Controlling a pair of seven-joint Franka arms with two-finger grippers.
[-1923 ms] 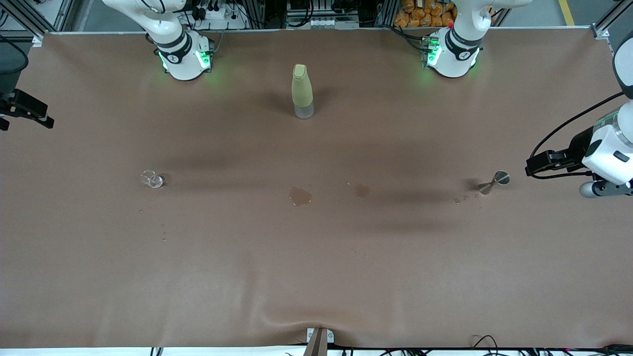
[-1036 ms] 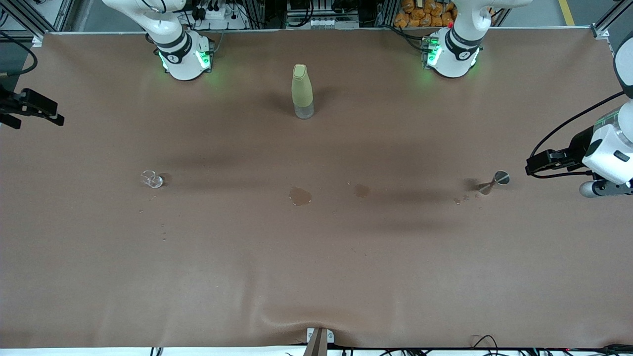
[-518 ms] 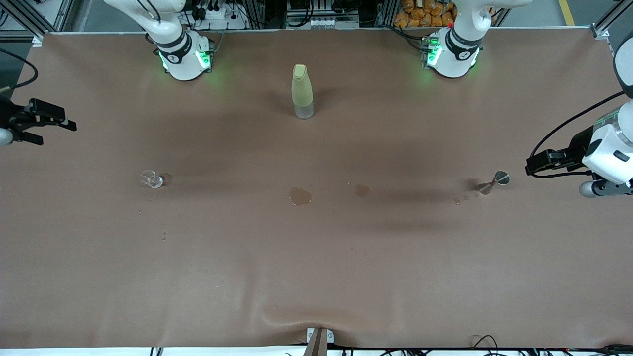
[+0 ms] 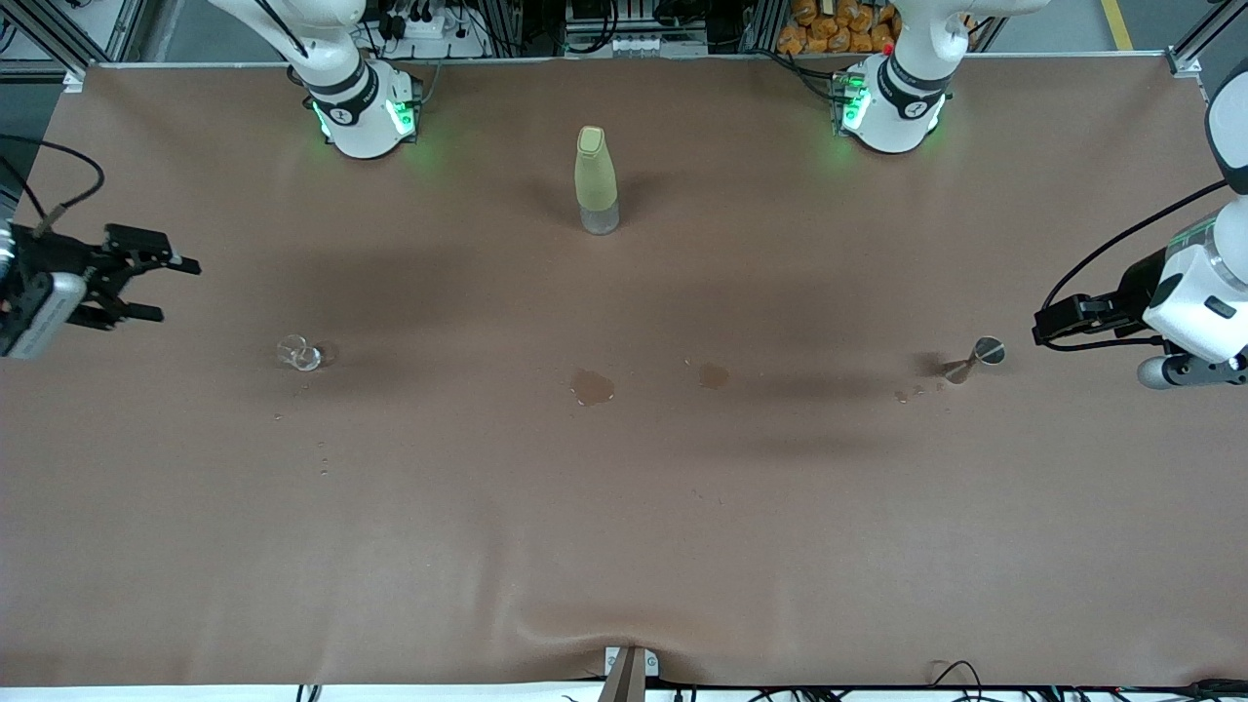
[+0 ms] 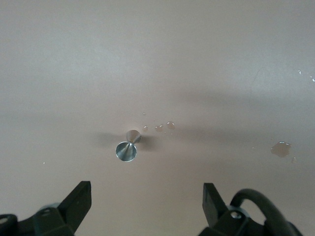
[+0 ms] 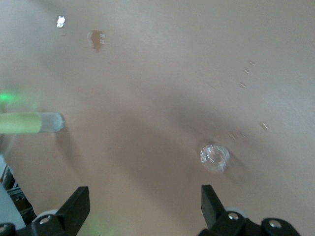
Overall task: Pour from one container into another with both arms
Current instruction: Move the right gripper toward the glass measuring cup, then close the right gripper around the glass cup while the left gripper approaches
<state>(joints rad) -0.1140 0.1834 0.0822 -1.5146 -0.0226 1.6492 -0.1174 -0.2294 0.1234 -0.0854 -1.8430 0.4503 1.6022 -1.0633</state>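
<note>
Brown covering lay over the desk [image 4: 624, 546], and on it stood my two targets, well apart. My right tool [image 4: 146, 288] had swung in from that end of the desk over the last two seconds, prongs spread wide and empty, and hovered near the glass cup [image 4: 298, 353] but not yet over it. My left tool [image 4: 1058, 322], prongs apart too going by its wrist view, had barely moved and hung just beside the metal jigger [image 4: 975, 359]. I judged both grasps were still to come, with the right arm the one closing in.

The glass cup [image 6: 214, 157] looked clear, and I could not tell whether it held any liquid. The jigger's mouth [image 5: 126, 151] showed only bare metal. Droplets [image 4: 912, 394] and two puddles [image 4: 593, 387] marked the covering between them. A capped yellow-green bottle [image 4: 595, 180] stood farther from the front camera.
</note>
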